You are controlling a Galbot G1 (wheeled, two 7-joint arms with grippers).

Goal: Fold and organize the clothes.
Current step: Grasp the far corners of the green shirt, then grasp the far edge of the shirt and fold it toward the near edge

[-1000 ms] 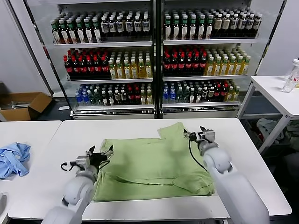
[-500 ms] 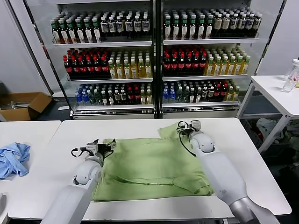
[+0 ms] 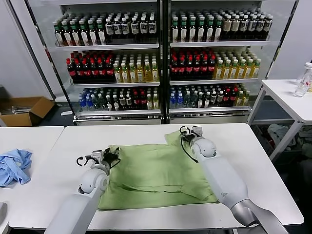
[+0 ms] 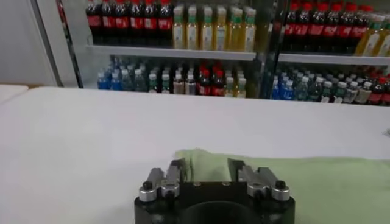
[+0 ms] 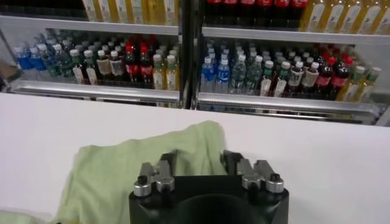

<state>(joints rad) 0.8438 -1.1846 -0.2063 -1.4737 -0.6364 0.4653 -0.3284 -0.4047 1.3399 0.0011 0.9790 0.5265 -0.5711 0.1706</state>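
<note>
The light green shirt [image 3: 156, 175] lies spread on the white counter [image 3: 263, 165], its near part already doubled over into a thick band, its far edge facing the drinks cooler [image 3: 161, 58]. Both arms reach to that far edge, one at each corner, which suits a fold that lifts the far side and carries it toward the near side. The left pincer [image 3: 108, 157] sits at the far left corner; in the left wrist view [image 4: 206, 173] cloth lies between its fingers [image 4: 175, 172], which stand partly closed around the hem, though whether they have clamped down firmly I cannot tell. The right pincer [image 3: 191, 131] is at the far right corner, where the fabric bunches into a raised flap; its wrist view [image 5: 198, 164] shows the green cloth between the fingers, again half-closed, grip not certain. A light blue garment [image 3: 13, 165] lies well apart on the neighbouring counter to the left.
</note>
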